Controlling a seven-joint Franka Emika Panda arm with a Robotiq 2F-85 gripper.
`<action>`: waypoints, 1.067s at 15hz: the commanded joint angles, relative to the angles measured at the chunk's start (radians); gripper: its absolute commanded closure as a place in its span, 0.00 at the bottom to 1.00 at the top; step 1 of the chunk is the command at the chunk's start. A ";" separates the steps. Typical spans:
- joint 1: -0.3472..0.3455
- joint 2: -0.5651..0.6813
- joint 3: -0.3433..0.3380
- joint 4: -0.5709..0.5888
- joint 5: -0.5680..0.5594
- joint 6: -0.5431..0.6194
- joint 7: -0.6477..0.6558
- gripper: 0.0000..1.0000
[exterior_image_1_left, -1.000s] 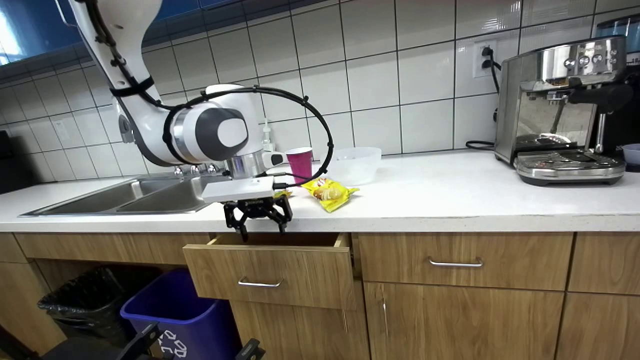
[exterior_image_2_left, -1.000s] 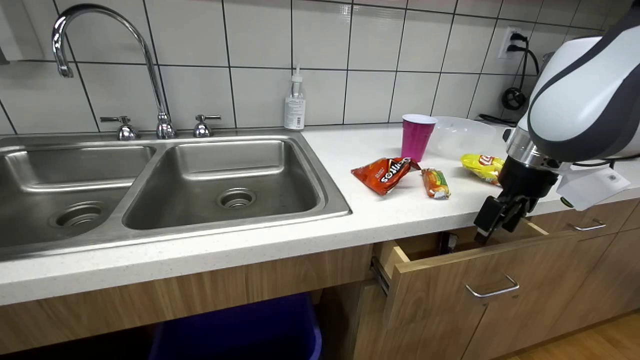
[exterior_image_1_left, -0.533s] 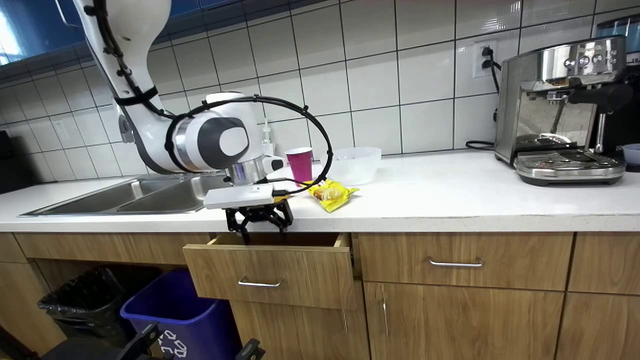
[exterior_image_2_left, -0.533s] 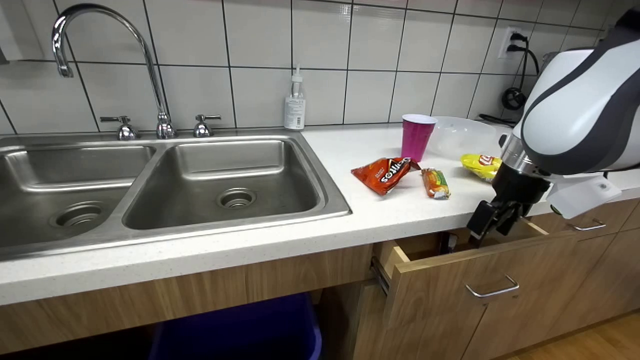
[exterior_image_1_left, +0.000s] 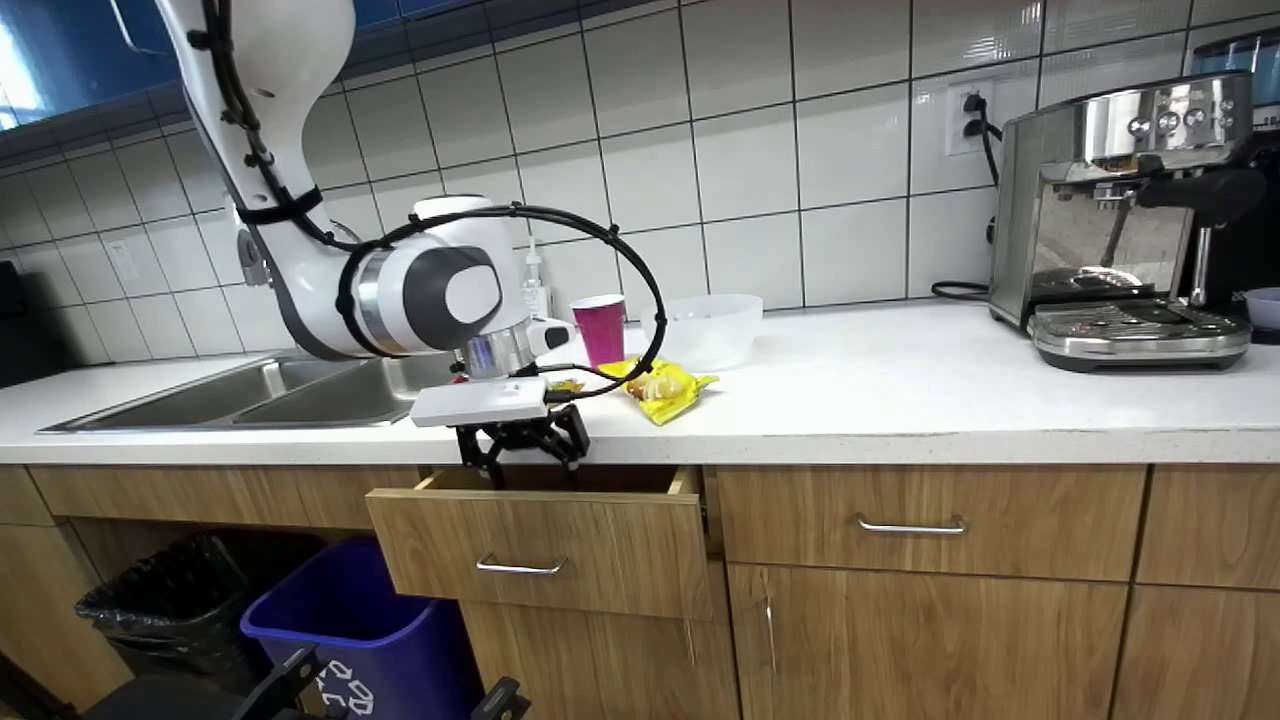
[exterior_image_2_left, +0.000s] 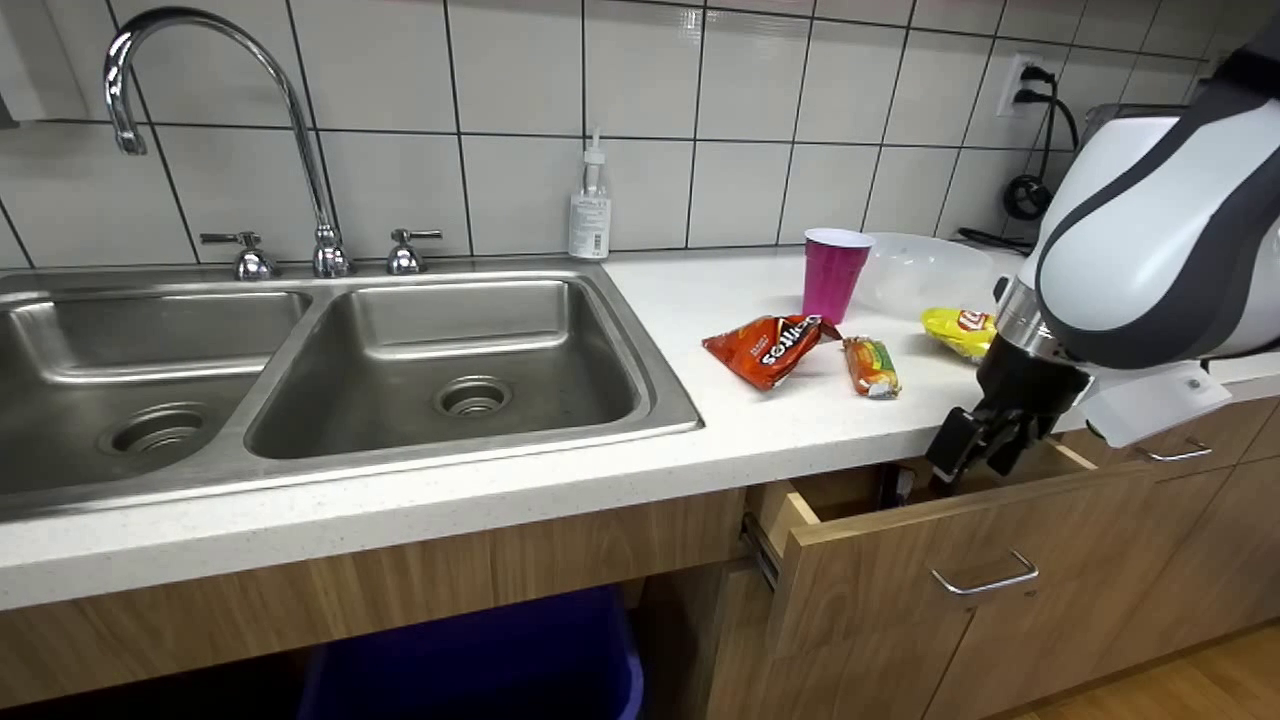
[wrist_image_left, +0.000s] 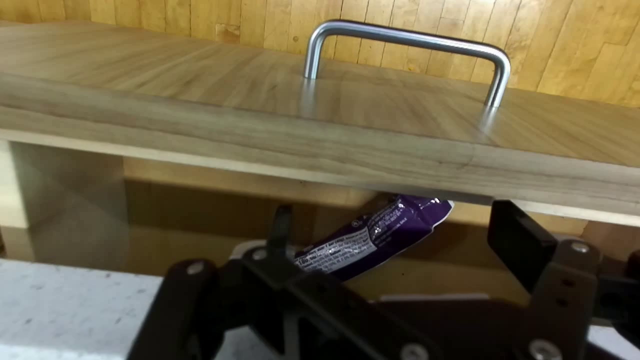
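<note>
White counter (exterior_image_1_left: 880, 390) is the largest thing here. After it comes the arm (exterior_image_1_left: 330, 290), the only one present, so no other hand is nearer. Under the counter edge the wooden drawer (exterior_image_1_left: 620, 550) stands pulled out, w/ its mouth open upward. The gripper (exterior_image_1_left: 535, 476) is just beside the counter edge, pointing down; its tips are approx. at the drawer mouth, behind the front panel (wrist_image_left: 210, 75).

Inside the drawer lies the purple wrapper (wrist_image_left: 377, 240), a long pkt w/ white print, visible only in wrist view; in both exterior views it does not show. Its long axis goes slantwise: one end up to the right, close to the front panel, the other down-left, disappearing behind gripper parts. So, I judge, this axis is nearer to the line joining the two fingers (wrist_image_left: 520, 245) than square across it.

The fingers stand wide apart, w/ nothing gripped btwn them. Seen past them, the wrapper is in the gap, shifted to the finger on the left of the wrist view, which covers its lower end. It seems to lie below the tips; how deep, and if there is contact, I cannot tell.
</note>
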 joint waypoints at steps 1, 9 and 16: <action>-0.004 0.033 -0.011 0.021 -0.051 0.014 0.066 0.00; 0.013 0.007 -0.032 0.020 -0.064 -0.076 0.139 0.00; 0.017 -0.031 -0.040 -0.004 -0.078 -0.144 0.187 0.00</action>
